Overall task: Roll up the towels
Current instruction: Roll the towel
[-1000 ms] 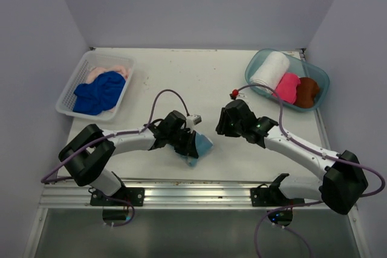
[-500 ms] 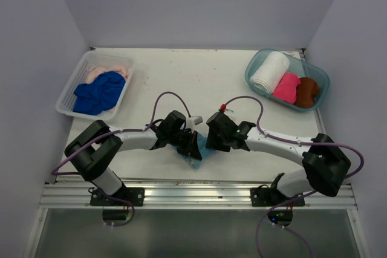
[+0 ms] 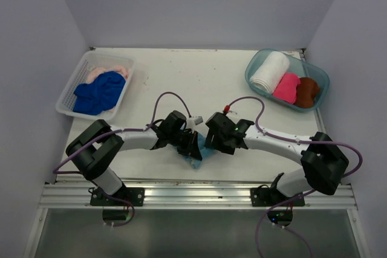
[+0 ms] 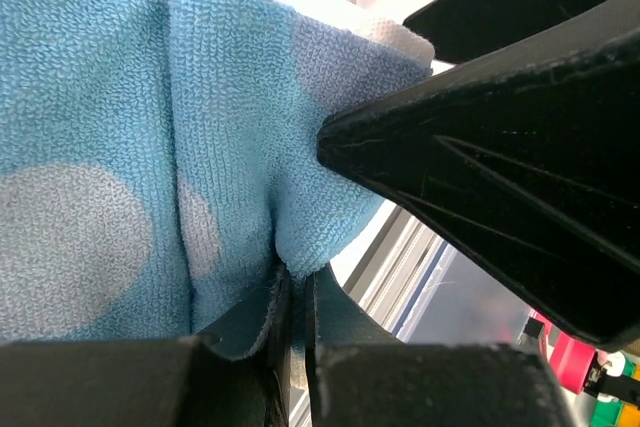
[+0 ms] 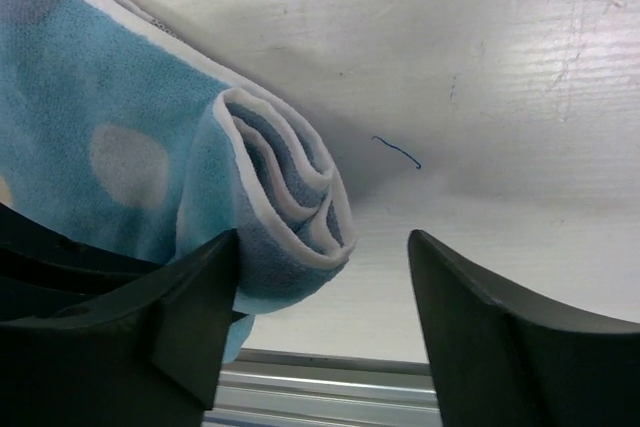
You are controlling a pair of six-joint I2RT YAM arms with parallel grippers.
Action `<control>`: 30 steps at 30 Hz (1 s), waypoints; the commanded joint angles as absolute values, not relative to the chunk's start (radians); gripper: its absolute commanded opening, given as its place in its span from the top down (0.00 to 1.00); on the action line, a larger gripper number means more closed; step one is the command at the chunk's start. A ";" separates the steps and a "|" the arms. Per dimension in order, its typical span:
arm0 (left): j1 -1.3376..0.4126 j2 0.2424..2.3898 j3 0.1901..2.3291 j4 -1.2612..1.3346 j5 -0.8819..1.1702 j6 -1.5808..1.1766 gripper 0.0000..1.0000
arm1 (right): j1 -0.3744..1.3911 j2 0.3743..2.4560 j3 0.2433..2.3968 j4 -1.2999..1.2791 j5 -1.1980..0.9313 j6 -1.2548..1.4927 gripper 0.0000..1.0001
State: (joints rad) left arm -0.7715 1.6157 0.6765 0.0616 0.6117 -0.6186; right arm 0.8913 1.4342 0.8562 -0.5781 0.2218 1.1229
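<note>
You had the left gripper [image 4: 297, 285] clamped shut on a fold of the light blue towel [image 5: 120, 137], which lay rolled just beyond the middle of the aluminium rail [image 3: 199, 193]. Your right gripper [image 5: 322, 239] stood wide at the side of the roll farther along the rail. Its fingers straddled the spiral end, one just beside the cloth, the other apart.

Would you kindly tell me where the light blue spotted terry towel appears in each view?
Top external: light blue spotted terry towel, low centre.
Left wrist: towel fills left and centre, pinched by left gripper.
Right wrist: towel's rolled end at left, inside the open right gripper.
Shared landmark: aluminium rail along the near edge.
</note>
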 commanded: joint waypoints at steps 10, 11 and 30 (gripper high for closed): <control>-0.762 1.618 0.698 0.098 0.637 -0.626 1.00 | 0.907 1.543 0.890 -0.503 0.224 1.226 0.61; -0.758 1.614 0.695 0.098 0.641 -0.626 1.00 | 0.907 1.545 0.891 -0.503 0.230 1.235 0.66; -0.716 1.638 0.601 0.343 0.767 -0.793 1.00 | 0.904 1.467 0.939 -0.568 0.351 1.186 0.45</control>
State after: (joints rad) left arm -0.7261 1.6196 0.6266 0.1810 0.6964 -0.6910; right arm 0.9104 1.5448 0.9230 -0.5617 0.2638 1.2072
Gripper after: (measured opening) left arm 0.066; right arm 0.410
